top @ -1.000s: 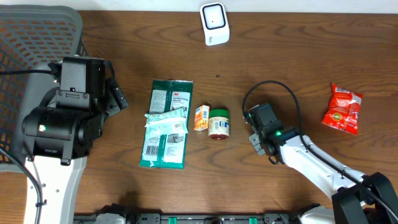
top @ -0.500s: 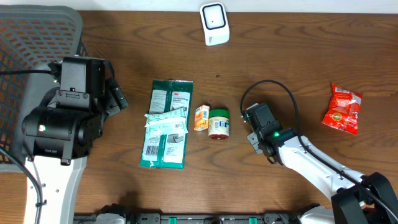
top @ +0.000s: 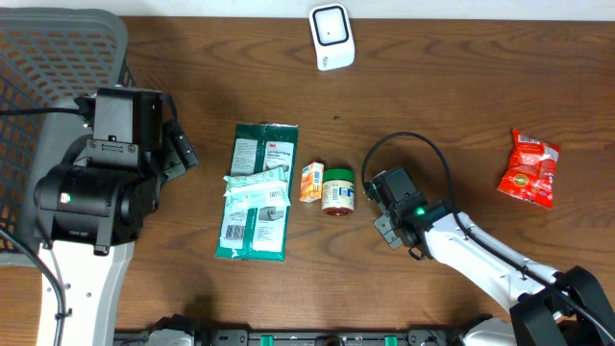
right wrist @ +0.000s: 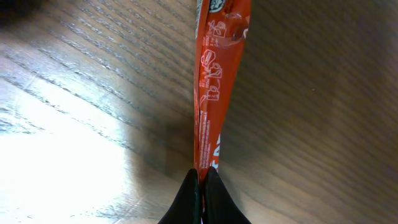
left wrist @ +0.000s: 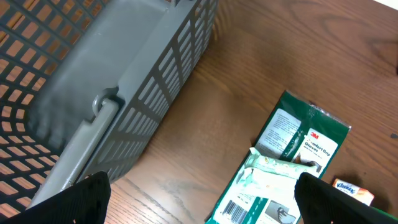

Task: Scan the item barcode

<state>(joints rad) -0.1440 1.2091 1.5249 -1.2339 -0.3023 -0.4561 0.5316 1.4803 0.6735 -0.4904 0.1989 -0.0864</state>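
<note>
We see the right gripper (right wrist: 202,190) with its fingertips pressed together, low over the wooden table (top: 452,96). In its wrist view a narrow red printed strip (right wrist: 221,93) rises from the tips. They pinch it, and it is not the red packet (top: 528,171) that lies flat near the right edge in the overhead view, well apart from the gripper.

From above, this gripper sits just to the right of the green-lidded jar (top: 337,190), and they do not touch. A small orange box (top: 310,181) sits just beside the jar on its left. Further left the green 3M package (top: 267,142) lies flat, with a pale wipes pack (top: 258,187) across it and a barcode label (top: 233,231) facing up at its lower left. The white scanner (top: 332,37) stands at the far edge, apart from all the items.

Our left gripper (left wrist: 205,202) hangs spread wide, holding nothing, between the gray basket (left wrist: 124,93) and the green package.
</note>
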